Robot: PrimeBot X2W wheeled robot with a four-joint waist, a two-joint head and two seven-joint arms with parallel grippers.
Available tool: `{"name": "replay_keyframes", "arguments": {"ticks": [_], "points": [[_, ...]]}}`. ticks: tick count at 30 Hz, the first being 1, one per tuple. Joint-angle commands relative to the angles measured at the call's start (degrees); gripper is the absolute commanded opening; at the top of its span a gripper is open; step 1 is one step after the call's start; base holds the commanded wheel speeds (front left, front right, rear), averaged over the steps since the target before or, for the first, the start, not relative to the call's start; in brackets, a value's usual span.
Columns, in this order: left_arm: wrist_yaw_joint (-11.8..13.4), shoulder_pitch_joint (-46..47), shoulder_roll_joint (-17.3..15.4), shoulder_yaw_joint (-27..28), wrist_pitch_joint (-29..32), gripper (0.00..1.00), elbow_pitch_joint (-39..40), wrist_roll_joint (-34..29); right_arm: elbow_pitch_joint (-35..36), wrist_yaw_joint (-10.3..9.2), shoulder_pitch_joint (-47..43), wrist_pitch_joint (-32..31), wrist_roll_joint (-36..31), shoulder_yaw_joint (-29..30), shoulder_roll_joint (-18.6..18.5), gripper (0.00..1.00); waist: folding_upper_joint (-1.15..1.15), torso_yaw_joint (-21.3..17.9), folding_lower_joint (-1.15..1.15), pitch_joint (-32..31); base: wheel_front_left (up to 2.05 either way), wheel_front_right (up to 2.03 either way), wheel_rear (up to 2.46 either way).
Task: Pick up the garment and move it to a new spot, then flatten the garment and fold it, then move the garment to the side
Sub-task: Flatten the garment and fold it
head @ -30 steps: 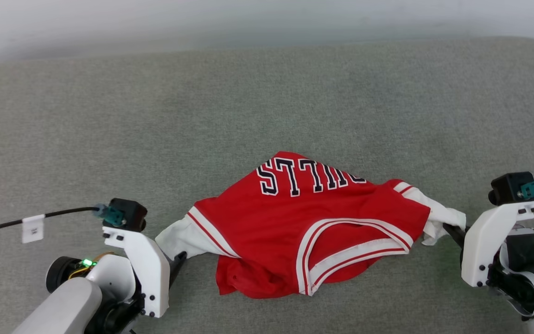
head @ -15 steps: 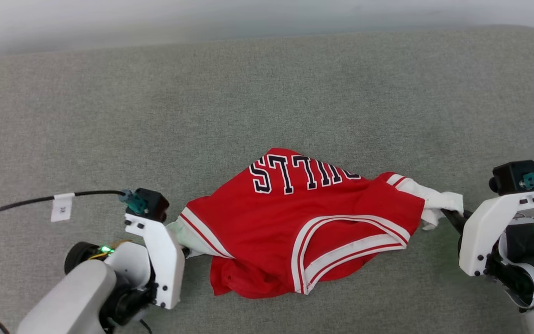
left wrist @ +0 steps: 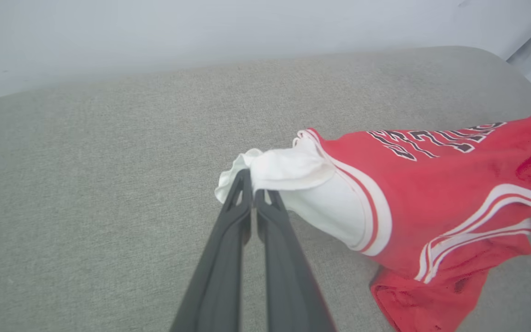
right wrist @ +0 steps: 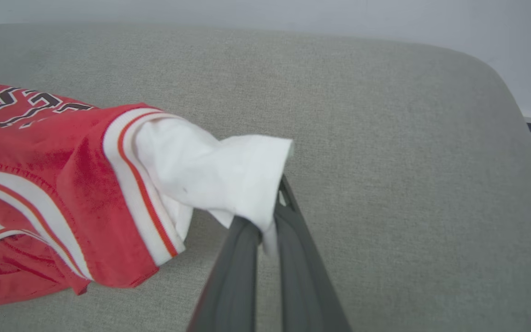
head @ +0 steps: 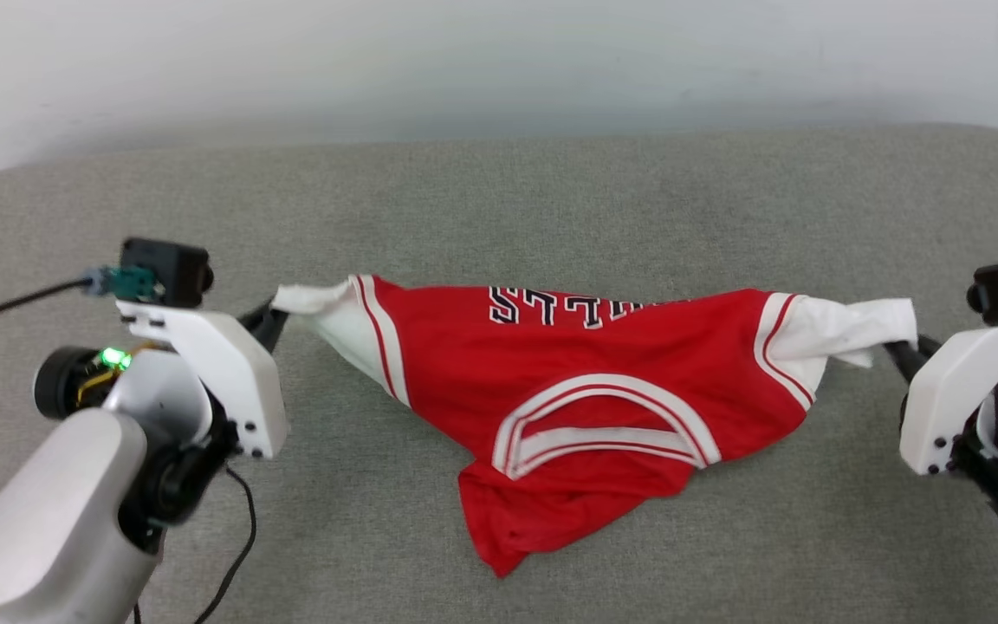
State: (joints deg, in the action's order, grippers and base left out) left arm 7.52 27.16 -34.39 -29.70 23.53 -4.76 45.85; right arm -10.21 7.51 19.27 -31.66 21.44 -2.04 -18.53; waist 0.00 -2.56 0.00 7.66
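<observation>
The grey fabric-covered counter (head: 551, 199) is viewed from high above its near edge by the head camera, tilted forward and down, with the pale wall (head: 499, 61) taken in at the top. The left wrist view is set low and close behind the left gripper (left wrist: 252, 186), aimed across the counter toward the wall. The right wrist view is placed likewise behind the right gripper (right wrist: 270, 216). The chest lettering and striped trim of the red basketball T-shirt (head: 603, 373) are shared by all three views.

garment (head: 603, 381) on cushion (head: 499, 217), btwn L claw (head: 272, 310), R claw (head: 897, 351)
</observation>
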Motion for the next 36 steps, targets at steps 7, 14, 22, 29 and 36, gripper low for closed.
{"name": "replay_keyframes", "arguments": {"ticks": [7, 14, 22, 29, 36], "points": [[0.8, 9.3, 3.4, 3.7, -2.9, 0.00, -3.7, 0.9, -2.8, -0.05, 7.8, 2.0, -0.7, -1.3, -3.3, 0.00, 0.00, 1.2, 0.00, -1.1, 0.00, 0.00, 0.00], [-0.1, 25.3, 6.8, 4.4, -4.5, 0.00, -14.6, -1.6, -6.8, -0.05, 22.0, 4.4, 0.0, -4.0, -4.9, 0.00, 0.00, 1.3, 0.00, 3.0, 0.00, 0.00, 0.00], [-1.5, 45.2, 8.6, 6.3, -11.6, 0.00, -25.5, -5.5, -13.6, -0.05, 43.2, 11.5, -0.9, -5.5, -3.1, 0.00, 0.00, -0.1, 0.00, 9.8, 0.00, 0.00, 0.00], [-2.4, 58.8, 8.2, 6.8, -15.2, 0.00, -29.4, -8.5, -19.4, -0.05, 59.9, 18.2, -2.8, -6.7, -1.1, 0.00, 0.00, -1.7, 0.00, 15.6, 0.00, 0.00, 0.00], [-3.5, 63.8, 9.1, 6.6, -16.1, 0.00, -33.0, -8.5, -27.0, -0.05, 68.7, 23.2, -3.2, -9.5, 0.2, 0.00, 0.00, -2.2, 0.00, 20.8, 0.00, 0.00, 0.00]]}}
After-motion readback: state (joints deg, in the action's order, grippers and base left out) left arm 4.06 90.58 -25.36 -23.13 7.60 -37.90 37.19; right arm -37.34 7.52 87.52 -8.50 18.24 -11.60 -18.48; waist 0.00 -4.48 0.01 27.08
